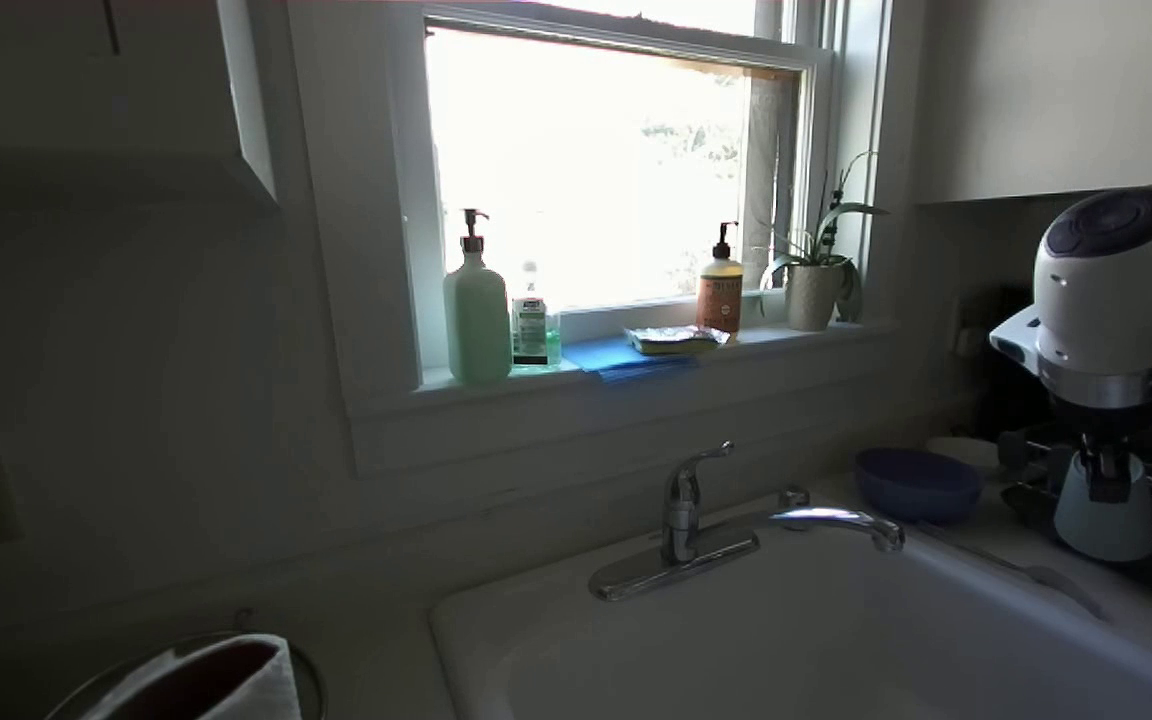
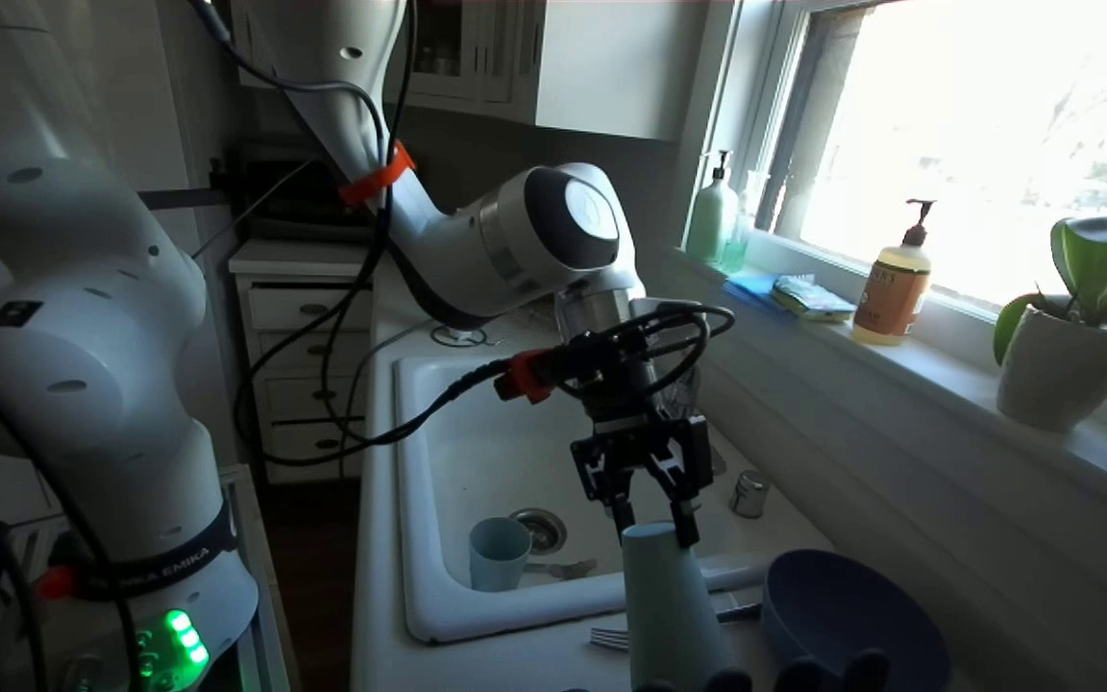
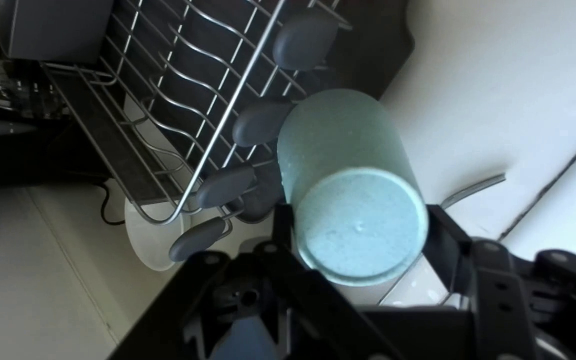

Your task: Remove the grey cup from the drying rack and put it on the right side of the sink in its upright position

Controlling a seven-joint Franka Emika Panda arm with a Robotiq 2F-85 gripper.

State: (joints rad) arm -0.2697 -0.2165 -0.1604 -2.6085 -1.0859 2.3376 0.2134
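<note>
- The grey cup [image 3: 353,140] is upside down: its closed, narrower base points up, facing the lens in the wrist view, and its wider end points down.
- Its long axis stands close to vertical in both exterior views.
- The tool [image 2: 655,531] pinches the cup at its narrow upper end, one finger against either side of the base.
- The cup is at the edge of the drying rack [image 3: 240,87], beside a row of dark grey end caps; whether its lower end touches the rack, I cannot tell.
- The counter [image 2: 496,663] is pale; on it a fork [image 2: 609,638] lies partly hidden behind the cup in an exterior view, and a blue bowl [image 2: 851,615] sits near.
- The sink [image 2: 477,610] is white and broad-rimmed, with a second cup [image 2: 499,557] near the drain [image 2: 544,531] and a chrome faucet [image 1: 681,520] along the back.
- Bright light fills the window [image 1: 586,170]; its sill carries a green pump bottle [image 1: 478,320], an orange-labelled soap bottle [image 1: 719,300] and a potted plant [image 1: 812,297].
- Walls and cabinets [image 2: 621,67] are dim.
</note>
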